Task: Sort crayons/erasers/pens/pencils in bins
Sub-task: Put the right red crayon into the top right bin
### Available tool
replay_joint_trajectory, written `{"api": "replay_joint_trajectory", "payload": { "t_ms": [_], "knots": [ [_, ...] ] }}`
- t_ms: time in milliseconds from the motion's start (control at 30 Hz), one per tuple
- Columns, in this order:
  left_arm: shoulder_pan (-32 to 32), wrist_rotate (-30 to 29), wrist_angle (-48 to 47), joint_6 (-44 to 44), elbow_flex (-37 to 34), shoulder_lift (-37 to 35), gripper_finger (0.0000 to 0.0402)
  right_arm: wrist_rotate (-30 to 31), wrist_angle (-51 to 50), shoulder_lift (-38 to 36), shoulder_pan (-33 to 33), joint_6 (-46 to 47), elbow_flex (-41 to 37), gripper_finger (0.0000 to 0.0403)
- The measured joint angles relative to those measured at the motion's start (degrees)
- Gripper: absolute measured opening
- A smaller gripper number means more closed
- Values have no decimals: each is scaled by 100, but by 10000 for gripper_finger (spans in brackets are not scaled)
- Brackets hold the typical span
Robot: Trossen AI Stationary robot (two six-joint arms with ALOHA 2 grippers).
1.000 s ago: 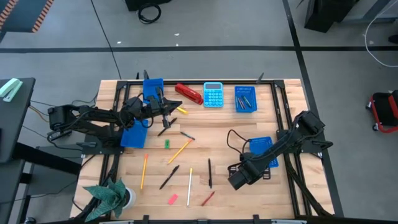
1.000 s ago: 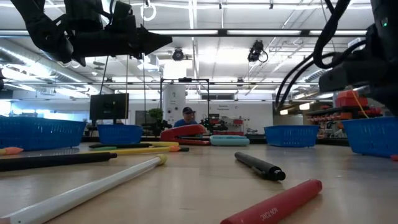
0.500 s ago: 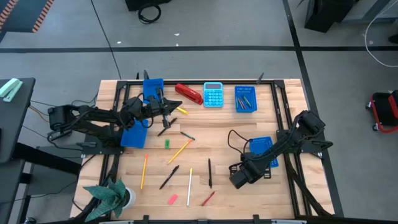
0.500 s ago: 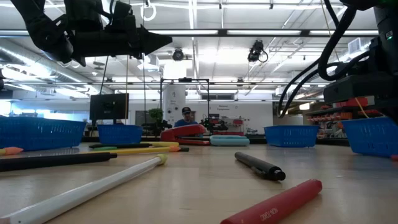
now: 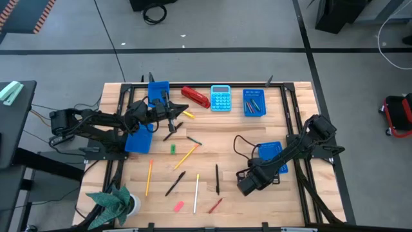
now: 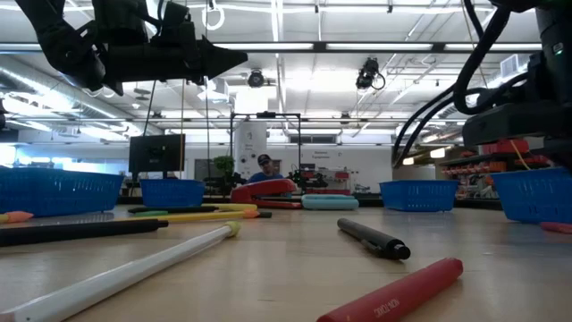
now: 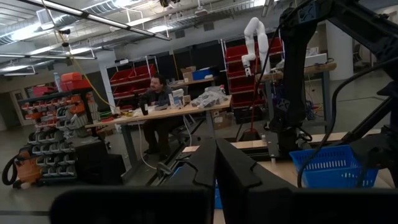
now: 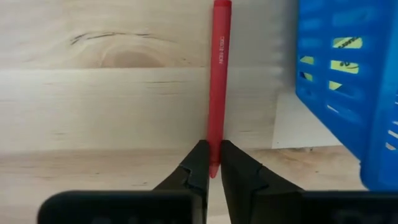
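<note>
A red crayon (image 8: 219, 74) lies flat on the wood beside a blue bin (image 8: 348, 81), with my right gripper (image 8: 211, 174) shut on its end. Seen from above, that gripper (image 5: 248, 185) stands at the near left corner of the bin (image 5: 270, 156) and hides the crayon. My left gripper (image 5: 174, 115) hangs shut and empty above the far left of the table (image 5: 225, 138), its shut fingertips (image 7: 216, 155) showing in its wrist view. Loose on the table are black pens (image 5: 175, 183), orange pencils (image 5: 187, 156), a white pencil (image 5: 196, 185), a second red crayon (image 5: 215, 205), a pink eraser (image 5: 179, 207) and a green eraser (image 5: 172, 149). My right gripper pinches the red crayon at one end (image 8: 212, 158) between its two fingers. The fingers come from above, pointing down, one on each long side of the stick. The crayon lies flat on the table, running along the bin's wall.
Three more blue bins stand at the far left (image 5: 158, 90), the left (image 5: 138, 139) and the far right (image 5: 253, 102). A red stapler (image 5: 195, 96) and a light-blue calculator (image 5: 221, 98) lie along the far edge. A potted plant (image 5: 116, 203) is at the near left corner.
</note>
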Motion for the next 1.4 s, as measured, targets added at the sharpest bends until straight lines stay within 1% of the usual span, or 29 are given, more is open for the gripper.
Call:
{"api": "replay_joint_trajectory", "payload": {
  "t_ms": [200, 300, 433, 500, 567, 633, 700, 833, 900, 1067, 1200, 1300, 1400],
  "knots": [
    [1, 1, 0, 0, 0, 0, 23, 144, -45, 20, -107, -159, 206, 36],
    [0, 0, 0, 0, 0, 0, 20, 370, -147, 20, -228, -381, 385, 36],
    [0, 1, 0, 0, 0, 0, 13, 444, -523, -115, -570, -1057, 717, 35],
    [1, 2, 0, 0, 0, 0, 13, 630, -914, -253, -821, -1480, 923, 35],
    [0, 2, 0, -2, 0, 0, 17, 941, -1318, -415, -1100, -1917, 1112, 35],
    [2, 0, 2, -2, 0, 0, 21, 1268, -1762, -580, -1413, -2421, 1262, 35],
    [1, 1, 2, -4, 0, 0, 22, 1452, -2176, -772, -1778, -2960, 1327, 35],
    [2, 1, 2, -5, 0, 0, 18, 1595, -2781, -1149, -2611, -4134, 1212, 35],
    [0, 2, 2, -4, 0, 0, 15, 1622, -2868, -1340, -3081, -4729, 1058, 35],
    [1, 2, 2, -8, 0, 0, 14, 1908, -2675, -1682, -4358, -6126, 626, 35],
    [2, 2, 2, -6, 0, 0, 22, 1928, -1950, -1760, -5335, -7296, 240, 35],
    [2, 0, 2, -4, 0, 0, 23, 1779, -1360, -1711, -5889, -8021, 17, 35],
    [1, 0, -28, 1, 0, 0, 20, 1722, -1151, -1670, -6240, -8422, -50, 35]
  ]
}}
